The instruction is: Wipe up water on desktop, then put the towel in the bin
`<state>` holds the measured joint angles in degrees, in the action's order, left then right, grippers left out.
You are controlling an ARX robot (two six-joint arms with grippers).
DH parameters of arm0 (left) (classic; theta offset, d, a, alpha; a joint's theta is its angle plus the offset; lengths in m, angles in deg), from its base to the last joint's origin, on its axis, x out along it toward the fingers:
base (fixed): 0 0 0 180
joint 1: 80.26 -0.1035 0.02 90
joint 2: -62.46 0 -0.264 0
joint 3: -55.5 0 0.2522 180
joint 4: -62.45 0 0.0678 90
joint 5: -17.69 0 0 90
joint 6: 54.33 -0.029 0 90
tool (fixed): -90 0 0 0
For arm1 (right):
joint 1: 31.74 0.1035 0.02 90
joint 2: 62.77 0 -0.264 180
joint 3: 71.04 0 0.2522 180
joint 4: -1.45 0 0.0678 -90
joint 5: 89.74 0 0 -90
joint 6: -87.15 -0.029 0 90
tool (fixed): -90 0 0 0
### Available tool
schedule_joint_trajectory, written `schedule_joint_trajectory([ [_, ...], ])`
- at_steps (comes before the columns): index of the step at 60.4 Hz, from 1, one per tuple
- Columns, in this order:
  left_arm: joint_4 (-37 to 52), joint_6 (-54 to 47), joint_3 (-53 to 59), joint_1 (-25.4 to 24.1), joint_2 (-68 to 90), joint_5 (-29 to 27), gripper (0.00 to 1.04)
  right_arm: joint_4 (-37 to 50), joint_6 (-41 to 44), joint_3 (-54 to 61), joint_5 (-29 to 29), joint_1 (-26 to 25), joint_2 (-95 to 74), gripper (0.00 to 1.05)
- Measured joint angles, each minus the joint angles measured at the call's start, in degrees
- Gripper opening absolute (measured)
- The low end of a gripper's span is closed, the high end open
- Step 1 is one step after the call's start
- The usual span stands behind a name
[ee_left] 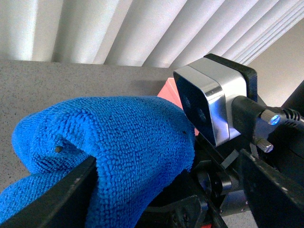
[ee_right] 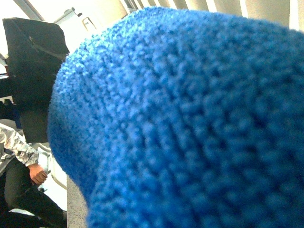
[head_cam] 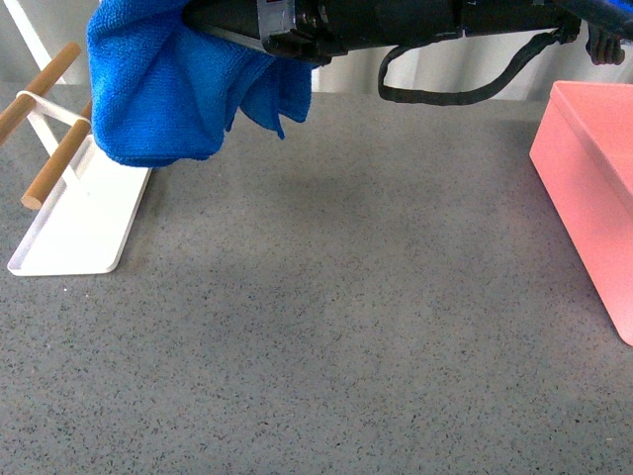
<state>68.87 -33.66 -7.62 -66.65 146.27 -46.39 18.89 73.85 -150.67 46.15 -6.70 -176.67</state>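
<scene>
- The towel hangs bunched in the air at the far left of the front view. It is clear of the desktop and partly in front of the far end of the white tray.
- The right gripper reaches across the top of the front view from the right and ends in the cloth. Its fingertips are buried in the folds, but the towel hangs from it, so it is clenched on the towel.
- In the right wrist view, blue plush fills nearly the whole picture and blocks the fingers and the desk.
- The left gripper is released, its two dark fingers standing wide apart. The towel bulges over one finger, and the right arm's silver wrist camera sits just beside the cloth.
- A black cable loops down from the right arm above the desk.
- The bin stands on the right side of the desktop, well apart from the towel. A pink corner of it shows behind the cloth in the left wrist view.
- The tray lies flat on the left, with two wooden bars raised on white supports above it.
- Pale vertical blinds stand behind the desk.
- A person's hand shows at the edge of the right wrist view.
</scene>
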Motion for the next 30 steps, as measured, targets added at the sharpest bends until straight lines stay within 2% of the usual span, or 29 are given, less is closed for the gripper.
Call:
schedule_joint_trajectory([
  [2, 0.35, -0.63, 0.11, 0.13, 0.00, -1.16, 0.96, -0.04, 0.02, 0.00, -0.04, -0.04, 0.02, 0.06],
  [4, 2.71, -2.25, 0.94, 0.90, -0.04, -5.33, 0.94, -0.09, 0.07, 0.00, -0.17, -0.11, 0.02, 0.06],
  [5, 6.27, -3.52, 2.25, 1.40, -0.31, -11.02, 0.90, -0.13, 0.09, 0.00, -0.22, -0.11, 0.04, 0.06],
  [7, 11.50, -6.56, 4.59, 1.70, -0.81, -17.62, 0.85, -0.39, 0.24, 0.00, -0.37, -0.20, 0.15, 0.06],
  [8, 14.51, -8.61, 6.34, 1.79, -1.27, -23.58, 0.81, -0.44, 0.24, 0.00, -0.39, -0.20, 0.17, 0.06],
  [10, 18.23, -11.89, 9.07, 1.77, -2.38, -29.48, 0.76, -0.50, 0.33, 0.00, -0.42, -0.22, 0.24, 0.06],
  [12, 19.71, -13.03, 10.84, 1.57, -3.23, -31.93, 0.72, -0.55, 0.46, 0.00, -0.42, -0.26, 0.24, 0.06],
  [13, 21.66, -14.25, 12.44, 1.25, -4.11, -35.28, 0.69, -0.59, 0.48, 0.00, -0.42, -0.28, 0.24, 0.06],
  [17, 23.85, -16.39, 16.04, 0.13, -6.56, -38.05, 0.60, -0.77, 0.59, 0.00, -0.44, -0.44, 0.28, 0.06],
  [30, 26.49, -19.28, 26.21, -3.39, -13.59, -36.11, 0.27, -1.44, 1.14, 0.11, -1.40, -0.96, 0.87, 0.06],
])
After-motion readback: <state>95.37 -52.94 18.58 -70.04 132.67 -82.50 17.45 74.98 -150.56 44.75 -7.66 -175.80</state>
